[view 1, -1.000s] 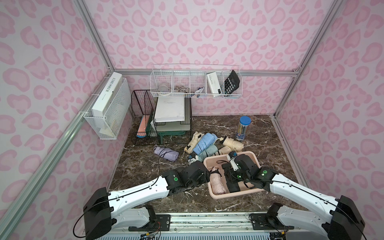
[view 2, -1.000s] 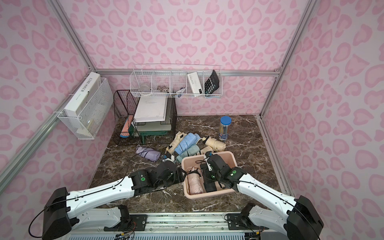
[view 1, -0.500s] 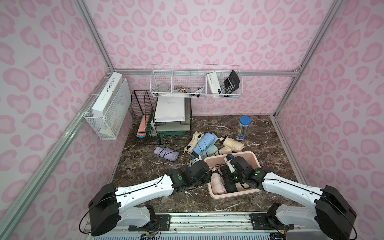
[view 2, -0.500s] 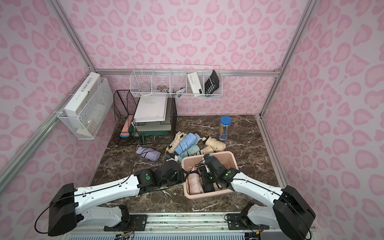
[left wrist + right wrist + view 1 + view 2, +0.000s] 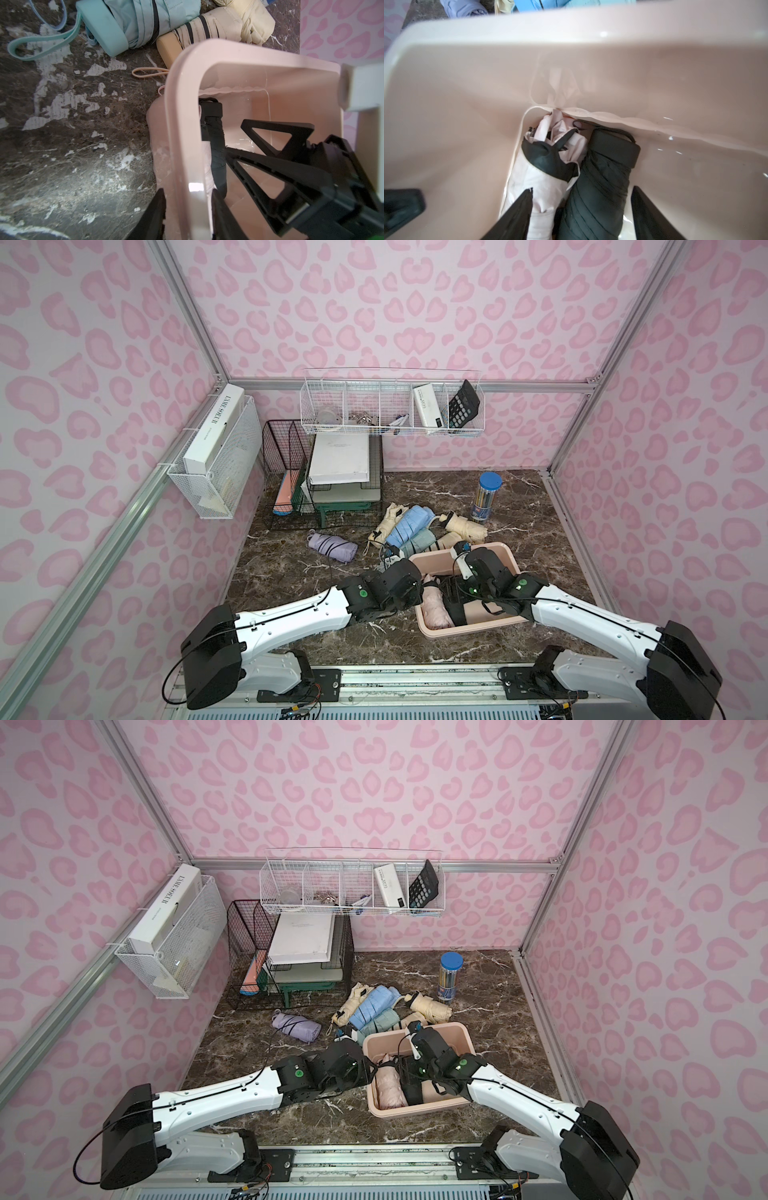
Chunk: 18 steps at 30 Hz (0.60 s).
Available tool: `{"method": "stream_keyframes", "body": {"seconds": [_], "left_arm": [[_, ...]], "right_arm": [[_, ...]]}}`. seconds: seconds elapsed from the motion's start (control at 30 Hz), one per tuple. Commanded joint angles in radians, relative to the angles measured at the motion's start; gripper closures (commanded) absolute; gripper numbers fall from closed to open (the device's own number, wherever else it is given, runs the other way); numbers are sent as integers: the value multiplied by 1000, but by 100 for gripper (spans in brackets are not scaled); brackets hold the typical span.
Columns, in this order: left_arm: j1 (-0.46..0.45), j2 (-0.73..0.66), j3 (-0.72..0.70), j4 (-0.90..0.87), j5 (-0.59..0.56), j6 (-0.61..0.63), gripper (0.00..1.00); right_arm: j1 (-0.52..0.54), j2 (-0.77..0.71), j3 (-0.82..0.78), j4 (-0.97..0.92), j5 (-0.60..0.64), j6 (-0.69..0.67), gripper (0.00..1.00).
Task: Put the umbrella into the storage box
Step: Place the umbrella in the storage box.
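One black umbrella (image 5: 602, 176) is laid in the storage box (image 5: 469, 630), lower centre-right, its rim pinched by the left gripper (image 5: 188, 209); the right gripper (image 5: 581, 190), open astride the umbrella, should be lifted straight.

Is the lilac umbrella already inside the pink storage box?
No, the lilac umbrella lies on the marble tabletop, well apart from the storage box.

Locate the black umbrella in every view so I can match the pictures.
In a top view: black umbrella, inside the storage box, beside the pink umbrella.
In a top view: black umbrella, likewise inside the box.
Left wrist: black umbrella just behind the box's rim.
Right wrist: black umbrella between the open jaws of the right pincer.
Shared landmark: the storage box.
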Motion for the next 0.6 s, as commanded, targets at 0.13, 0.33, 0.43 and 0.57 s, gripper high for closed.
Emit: {"method": "stream_keyframes", "body": {"seconds": [0.13,0.33,0.43,0.57], "left_arm": [[0,9,16,-25,0,23,66],[-5,15,30,-41,-1,33,68],[-8,14,37,-44,-1,39,67],[-10,-16,43,-47,-11,86,59]], "right_arm": [[-7,-26,-61,-21,8,67,44],[-6,1,-147,110,-77,130,58],[-7,19,-160,130,-80,139,61],[-11,6,-129,85,-52,127,59]]}}
